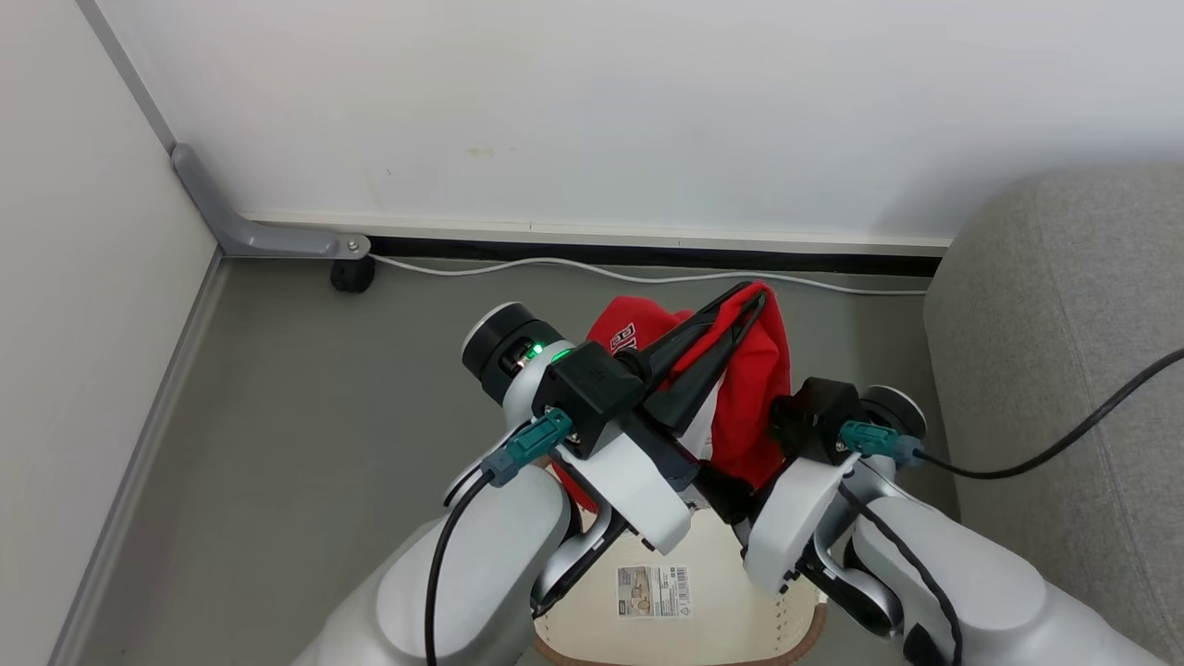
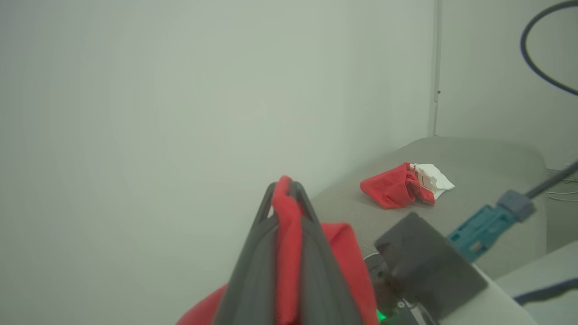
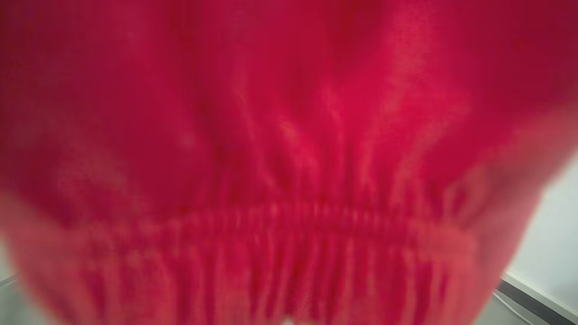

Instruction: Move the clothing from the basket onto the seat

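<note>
A red garment (image 1: 754, 388) with white lettering hangs in the air above the basket (image 1: 740, 629). My left gripper (image 1: 757, 298) is shut on its top fold, and in the left wrist view the cloth is pinched between the fingers (image 2: 253, 253). My right gripper's dark base (image 1: 731, 495) sits just under the hanging cloth, with its fingers hidden behind it. Blurred red fabric (image 3: 289, 149) hangs close in front of the right wrist camera. Another red garment (image 2: 393, 187), with a white piece beside it, lies on the grey seat (image 2: 487, 171). The seat (image 1: 1064, 370) stands to my right.
The basket's cream base carries a barcode label (image 1: 654, 592). A white wall runs behind, with a white cable (image 1: 647, 275) along its foot. A grey bracket with a black castor (image 1: 351, 275) stands in the left corner. Grey floor (image 1: 305, 435) lies to my left.
</note>
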{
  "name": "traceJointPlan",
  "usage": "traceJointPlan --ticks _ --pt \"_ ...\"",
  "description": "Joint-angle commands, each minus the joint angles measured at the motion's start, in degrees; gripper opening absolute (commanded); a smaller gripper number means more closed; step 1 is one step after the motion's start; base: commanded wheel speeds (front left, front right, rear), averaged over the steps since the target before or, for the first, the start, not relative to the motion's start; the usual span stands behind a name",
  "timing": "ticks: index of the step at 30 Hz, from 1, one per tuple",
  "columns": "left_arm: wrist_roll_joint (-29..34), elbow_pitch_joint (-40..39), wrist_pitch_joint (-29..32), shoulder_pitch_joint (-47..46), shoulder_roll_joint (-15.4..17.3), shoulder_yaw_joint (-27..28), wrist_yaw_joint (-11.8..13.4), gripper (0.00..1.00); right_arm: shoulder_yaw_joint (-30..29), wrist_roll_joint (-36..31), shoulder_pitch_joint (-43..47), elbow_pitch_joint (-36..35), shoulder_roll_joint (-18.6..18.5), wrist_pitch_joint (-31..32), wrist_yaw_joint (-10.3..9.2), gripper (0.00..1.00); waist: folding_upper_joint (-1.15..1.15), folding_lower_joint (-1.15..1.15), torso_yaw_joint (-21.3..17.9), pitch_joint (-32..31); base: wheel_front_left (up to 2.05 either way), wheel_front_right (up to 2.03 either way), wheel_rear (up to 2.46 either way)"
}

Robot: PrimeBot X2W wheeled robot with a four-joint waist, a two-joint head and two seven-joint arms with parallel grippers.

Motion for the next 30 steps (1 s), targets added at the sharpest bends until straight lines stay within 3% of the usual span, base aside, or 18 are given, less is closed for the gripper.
traceJointPlan --ticks 1,2,10,11,12,13,14,30 --pt "-0.7 -1.2 -0.4 -2.9 0.3 1.6 0.5 0.00 -1.2 -0.3 -0.8 -0.5 0.8 -0.3 0.08 0.27 0.00 0.00 0.1 0.1 0.00 0.00 0.00" --pt "-0.9 -1.0 -0.5 -2.7 0.3 1.5 0.5 0.00 -2.1 -0.6 -0.8 -0.4 1.2 -0.3 0.08 0.00 0.00 0.00 0.1 0.2 0.00 0.00 0.00" --pt "-1.4 1.7 -0.7 -1.9 0.4 2.2 0.6 0.00 -7.2 -2.9 1.8 -1.9 1.3 -0.3 0.08 0.00 0.00 0.00 -0.6 0.9 0.00 0.00 0.00" --pt "-1.7 2.0 -0.7 -1.7 0.4 2.4 0.4 0.05 -7.7 -3.2 2.1 -2.2 1.2 -0.3 0.08 0.00 0.00 0.00 -0.8 1.0 0.00 0.00 0.00" --pt "-1.8 2.2 -0.7 -1.6 0.4 2.5 0.3 0.40 -8.2 -3.4 2.4 -2.4 1.1 -0.3 0.08 0.00 0.00 0.00 -0.9 1.0 0.00 0.00 0.00" --pt "-1.8 2.5 -0.8 -1.5 0.4 2.6 0.2 0.96 -8.6 -3.6 2.7 -2.6 1.0 -0.3 0.08 0.00 0.00 0.00 -1.1 1.1 0.00 0.00 0.00" --pt "-1.9 2.8 -0.8 -1.4 0.4 2.8 0.1 1.00 -9.2 -3.9 3.0 -2.9 0.9 -0.3 0.08 0.00 0.00 0.00 -1.3 1.1 0.00 0.00 0.00" --pt "-1.1 6.8 -0.8 1.9 1.4 6.2 -2.8 1.00 -22.7 -7.8 8.0 -7.9 -1.0 -0.3 0.08 0.00 0.00 0.00 -5.2 1.2 0.00 0.00 0.00"
